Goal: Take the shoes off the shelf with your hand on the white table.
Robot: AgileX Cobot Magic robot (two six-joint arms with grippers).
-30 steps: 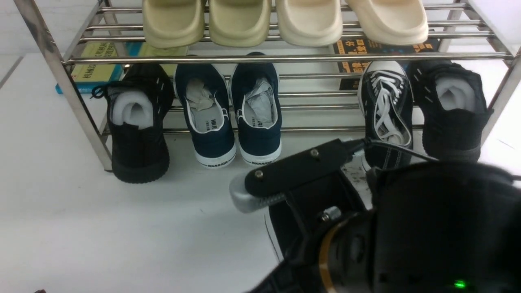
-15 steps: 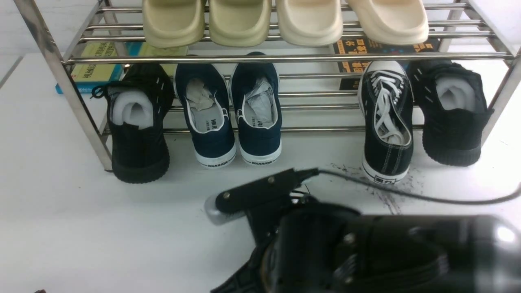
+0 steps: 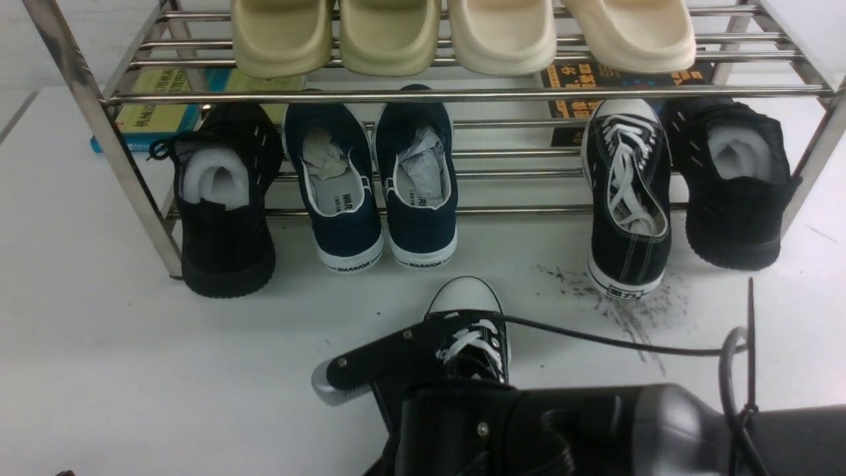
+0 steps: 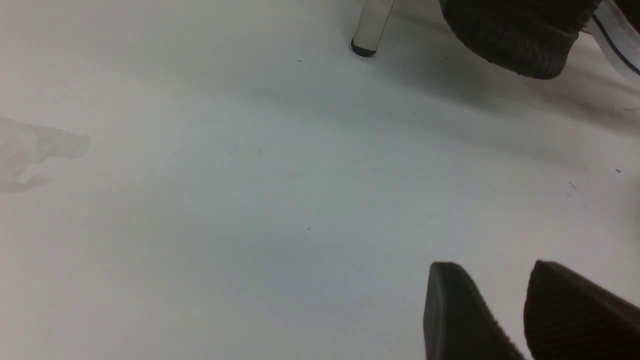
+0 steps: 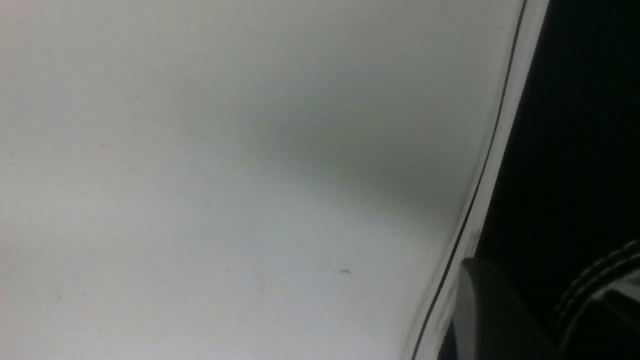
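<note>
One black canvas sneaker (image 3: 466, 301) lies on the white table (image 3: 132, 344), toe pointing at the shelf (image 3: 423, 94). Its mate (image 3: 628, 192) leans on the shelf's lower tier, heel on the table. My right gripper (image 3: 334, 383) sits low over the near half of the table sneaker. Only its wrist camera (image 3: 370, 360) with a silver end shows, to the shoe's left. In the right wrist view one finger (image 5: 485, 310) lies beside the shoe's black side (image 5: 575, 150); the other finger is hidden. My left gripper (image 4: 492, 265) hangs open and empty over bare table.
Navy slip-ons (image 3: 383, 192) and two black knit shoes (image 3: 225, 205) (image 3: 733, 185) share the lower tier. Beige slippers (image 3: 462, 33) fill the top tier. Books (image 3: 158, 106) lie behind. Dark scuff marks (image 3: 628, 304) and a cable (image 3: 595, 340) cross the table. A shelf leg (image 4: 367, 30) stands near.
My right arm has drawn back toward me and sunk lower. The sneaker under it, hidden before, now shows lying on the table.
</note>
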